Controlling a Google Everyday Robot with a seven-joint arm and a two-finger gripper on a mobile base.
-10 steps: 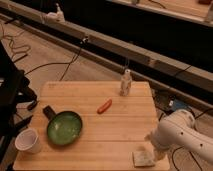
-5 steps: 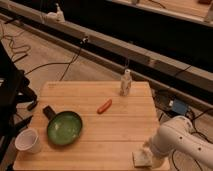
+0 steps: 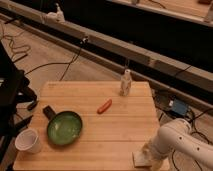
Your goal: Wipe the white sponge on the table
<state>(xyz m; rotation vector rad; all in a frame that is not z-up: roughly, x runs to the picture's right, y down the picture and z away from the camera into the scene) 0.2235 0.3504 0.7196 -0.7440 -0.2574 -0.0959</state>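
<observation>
White sponge [image 3: 141,159] lying flat at the front right corner of the light plank table [image 3: 120,131], with the gripper [image 3: 149,151] of the white arm down on it from the right; the gripper is part open, but whether it has hold of the sponge cannot be told. Across the tabletop are a small red-orange stick [image 3: 104,106] at centre, a green pan [image 3: 64,128] and white paper cup [image 3: 28,141] at left, and a small white bottle [image 3: 126,83] at the far edge. Beyond, cables [image 3: 47,64] trail over the bare floor below a long pale rail [image 3: 115,46].
</observation>
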